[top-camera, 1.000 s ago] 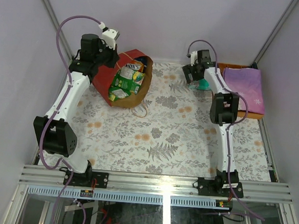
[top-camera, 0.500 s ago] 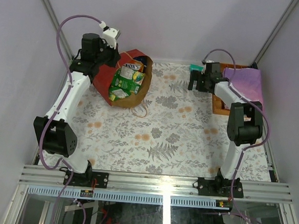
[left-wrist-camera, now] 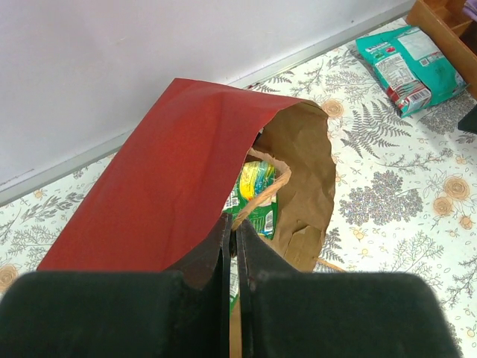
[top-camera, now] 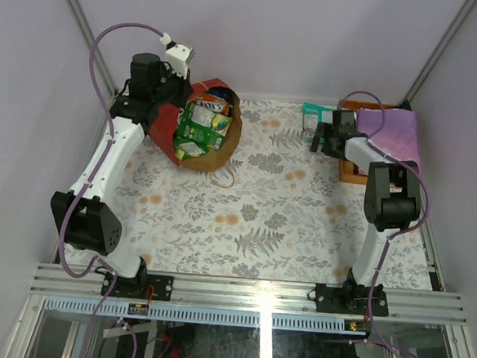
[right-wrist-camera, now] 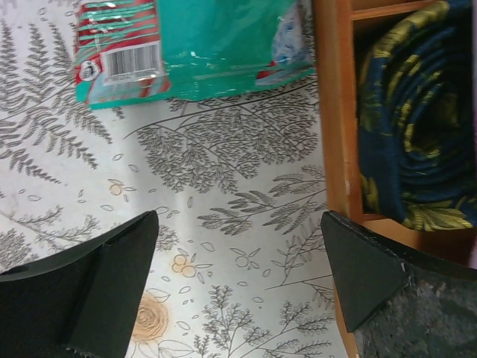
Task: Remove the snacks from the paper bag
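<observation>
The paper bag (top-camera: 164, 129) lies tilted at the back left, red outside and brown inside (left-wrist-camera: 305, 171), with its mouth facing right. Green snacks (top-camera: 200, 125) fill its opening, and one green packet (left-wrist-camera: 257, 190) shows in the left wrist view. My left gripper (top-camera: 178, 103) is shut on the bag's paper handle. A teal packet (top-camera: 312, 114) lies flat on the table at the back right. My right gripper (top-camera: 319, 140) hovers just in front of it, open and empty (right-wrist-camera: 238, 246), with the teal packet (right-wrist-camera: 201, 45) beyond its fingertips.
An orange-brown wooden tray (top-camera: 355, 172) stands against the right wall, and its wall (right-wrist-camera: 335, 112) is close beside my right finger. A purple cloth (top-camera: 393, 136) lies on the tray, and a dark blue and yellow roll (right-wrist-camera: 417, 134) sits inside it. The back wall is close behind the bag.
My right arm has folded back to the right and its gripper has drawn away from the teal packet, which now lies uncovered on the table. The left arm and bag barely moved.
</observation>
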Available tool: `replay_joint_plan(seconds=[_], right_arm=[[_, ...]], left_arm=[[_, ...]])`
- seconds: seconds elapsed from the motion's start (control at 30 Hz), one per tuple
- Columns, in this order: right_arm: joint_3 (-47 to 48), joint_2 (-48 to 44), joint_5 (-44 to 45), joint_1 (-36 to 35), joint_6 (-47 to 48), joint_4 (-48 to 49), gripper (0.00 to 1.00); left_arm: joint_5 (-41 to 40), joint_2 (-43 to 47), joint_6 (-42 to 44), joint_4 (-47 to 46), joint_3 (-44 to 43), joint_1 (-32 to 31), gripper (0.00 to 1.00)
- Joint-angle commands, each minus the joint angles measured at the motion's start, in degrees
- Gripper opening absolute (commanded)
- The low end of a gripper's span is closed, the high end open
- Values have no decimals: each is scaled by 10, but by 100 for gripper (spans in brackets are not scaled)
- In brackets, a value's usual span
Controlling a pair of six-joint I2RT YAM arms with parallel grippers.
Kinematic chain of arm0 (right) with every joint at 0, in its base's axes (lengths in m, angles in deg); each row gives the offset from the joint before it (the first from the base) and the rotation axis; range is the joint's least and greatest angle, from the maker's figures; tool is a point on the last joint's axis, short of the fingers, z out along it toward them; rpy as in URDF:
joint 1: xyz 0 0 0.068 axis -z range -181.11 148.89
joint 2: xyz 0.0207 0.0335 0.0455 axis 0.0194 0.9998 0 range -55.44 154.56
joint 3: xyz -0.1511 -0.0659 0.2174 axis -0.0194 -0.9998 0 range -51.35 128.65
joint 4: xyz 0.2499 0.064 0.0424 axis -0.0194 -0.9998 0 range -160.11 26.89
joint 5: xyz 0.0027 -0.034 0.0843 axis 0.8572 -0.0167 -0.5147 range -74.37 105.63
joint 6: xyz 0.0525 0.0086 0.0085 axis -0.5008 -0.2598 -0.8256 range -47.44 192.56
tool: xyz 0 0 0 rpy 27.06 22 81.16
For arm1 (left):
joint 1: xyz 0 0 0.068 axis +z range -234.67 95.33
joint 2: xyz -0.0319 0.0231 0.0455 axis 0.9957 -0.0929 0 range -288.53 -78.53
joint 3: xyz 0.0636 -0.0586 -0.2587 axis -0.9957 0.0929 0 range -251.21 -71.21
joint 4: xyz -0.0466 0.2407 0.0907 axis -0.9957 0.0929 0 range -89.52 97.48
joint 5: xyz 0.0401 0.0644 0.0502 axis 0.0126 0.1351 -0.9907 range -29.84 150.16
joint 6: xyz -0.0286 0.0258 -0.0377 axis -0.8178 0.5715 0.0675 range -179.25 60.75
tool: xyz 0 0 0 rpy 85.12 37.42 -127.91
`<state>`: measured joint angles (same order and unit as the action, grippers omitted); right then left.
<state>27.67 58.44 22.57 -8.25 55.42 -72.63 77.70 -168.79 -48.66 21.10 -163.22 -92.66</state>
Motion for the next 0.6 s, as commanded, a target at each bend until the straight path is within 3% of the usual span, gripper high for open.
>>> replay_joint_plan(seconds=[0.0, 0.37, 0.57], right_arm=[[1, -11, 55, 1, 3, 10, 99], [-8, -19, 127, 6, 10, -4, 100], [-65, -112, 36, -49, 15, 88, 99]], left_arm=[[0, 25, 7, -25, 0, -7, 0], [8, 32, 8, -20, 2, -10, 0], [18, 43, 11, -18, 19, -22, 0]])
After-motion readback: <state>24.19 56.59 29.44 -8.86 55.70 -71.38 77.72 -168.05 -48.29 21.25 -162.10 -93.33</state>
